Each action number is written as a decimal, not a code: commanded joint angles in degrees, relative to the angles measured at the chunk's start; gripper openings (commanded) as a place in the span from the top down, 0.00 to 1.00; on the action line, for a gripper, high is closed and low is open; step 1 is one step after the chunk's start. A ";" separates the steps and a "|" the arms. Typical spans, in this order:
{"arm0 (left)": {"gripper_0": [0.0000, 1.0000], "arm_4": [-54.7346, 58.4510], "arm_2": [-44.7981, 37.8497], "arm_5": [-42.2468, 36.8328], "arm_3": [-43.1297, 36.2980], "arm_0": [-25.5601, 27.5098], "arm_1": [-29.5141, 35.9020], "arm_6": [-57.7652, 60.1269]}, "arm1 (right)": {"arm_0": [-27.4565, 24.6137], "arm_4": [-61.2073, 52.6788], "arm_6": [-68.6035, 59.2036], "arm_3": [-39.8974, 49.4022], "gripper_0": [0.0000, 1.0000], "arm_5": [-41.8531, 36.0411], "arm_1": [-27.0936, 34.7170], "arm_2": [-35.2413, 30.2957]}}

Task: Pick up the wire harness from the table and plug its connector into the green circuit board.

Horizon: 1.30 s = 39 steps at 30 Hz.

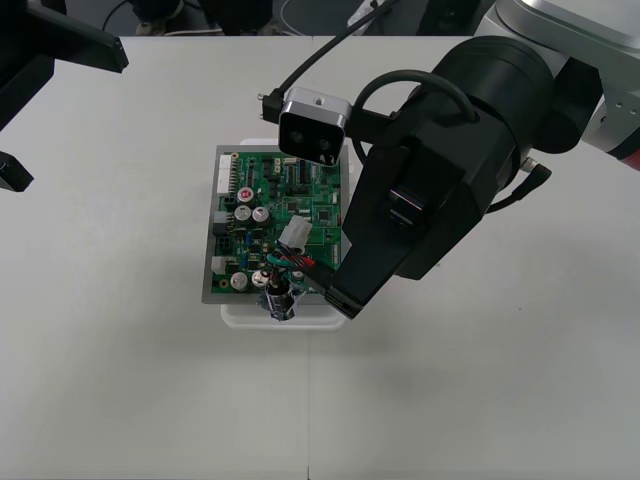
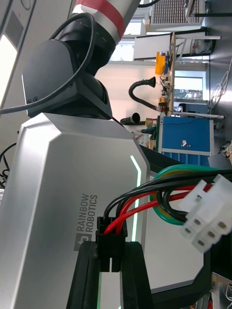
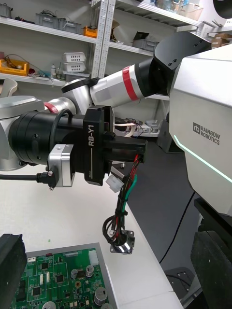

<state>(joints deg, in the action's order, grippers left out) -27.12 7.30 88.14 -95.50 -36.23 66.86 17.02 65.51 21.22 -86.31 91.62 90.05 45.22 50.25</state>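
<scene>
Over the board's near edge the harness (image 1: 281,283) hangs free, its round metal socket (image 3: 121,247) lowest. The right gripper (image 1: 338,300), marked "RB-Y1", pinches the black plug (image 2: 111,239). The green board (image 1: 275,215) sits on a white base (image 1: 240,312). At far left, the left gripper (image 1: 40,105) is spread apart.

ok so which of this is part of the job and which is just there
job: thin red, black and green wire harness; right gripper shut on its black plug; green circuit board
just there: left gripper, parked open; plain light table
</scene>
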 commanded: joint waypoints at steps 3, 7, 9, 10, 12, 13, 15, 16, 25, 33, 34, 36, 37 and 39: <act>0.00 1.11 -1.67 1.86 -1.36 0.55 0.38 -2.52 | 3.75 -1.01 1.76 1.72 1.00 -0.05 -1.28 1.69; 0.00 1.11 -1.67 1.86 -1.36 0.55 0.38 -2.52 | 4.10 -1.01 1.76 1.64 1.00 -0.05 -1.36 2.13; 0.00 1.11 -1.67 1.86 -1.27 0.55 0.38 -2.52 | 4.10 -1.01 1.76 1.46 1.00 -0.05 -1.54 2.13; 0.00 1.11 -1.67 1.86 -1.36 0.46 0.38 -2.52 | 4.19 -1.01 1.76 1.46 1.00 -0.05 -1.63 2.13; 0.00 1.11 -1.67 1.86 -1.27 0.55 0.38 -2.52 | 4.19 -1.01 1.76 1.11 1.00 -0.05 -1.71 2.13; 0.00 1.20 -1.67 1.86 -1.36 0.55 0.38 -2.52 | 4.19 -1.01 1.84 1.02 1.00 -0.05 -1.71 2.13; 0.00 1.20 -1.67 1.86 -1.27 0.55 0.38 -2.52 | 4.28 -1.01 1.84 0.67 1.00 -0.05 -1.89 2.13; 0.00 1.20 -1.58 1.86 -1.36 0.55 0.38 -2.52 | 4.28 -1.01 1.84 0.67 1.00 -0.05 -1.98 2.13; 0.00 1.46 -1.58 1.86 -1.53 0.55 0.47 -2.43 | 4.63 -1.01 2.81 -1.09 1.00 -0.05 -3.12 2.13; 0.00 1.55 -1.67 1.86 -1.97 0.55 0.47 -2.34 | 4.98 -1.10 2.81 -2.23 1.00 -0.05 -3.65 2.13; 0.00 1.55 -1.67 1.86 -2.06 0.55 0.47 -2.34 | 4.98 -1.10 2.81 -2.23 1.00 -0.05 -3.65 2.13; 0.00 1.55 -1.58 1.86 -2.32 0.55 0.38 -2.26 | 5.16 -1.18 2.72 -2.41 1.00 -0.05 -3.65 2.13; 0.00 1.55 -1.58 1.86 -2.32 0.55 0.38 -2.26 | 5.16 -1.18 2.81 -2.41 1.00 -0.05 -3.65 2.13; 0.00 1.55 -1.58 1.86 -2.50 0.55 0.47 -2.17 | 5.42 -1.27 2.81 -2.67 1.00 -0.05 -3.74 2.13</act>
<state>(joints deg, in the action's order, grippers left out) -26.57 7.30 88.14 -96.45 -36.23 66.86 17.02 67.51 21.15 -86.20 89.13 90.05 42.39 51.82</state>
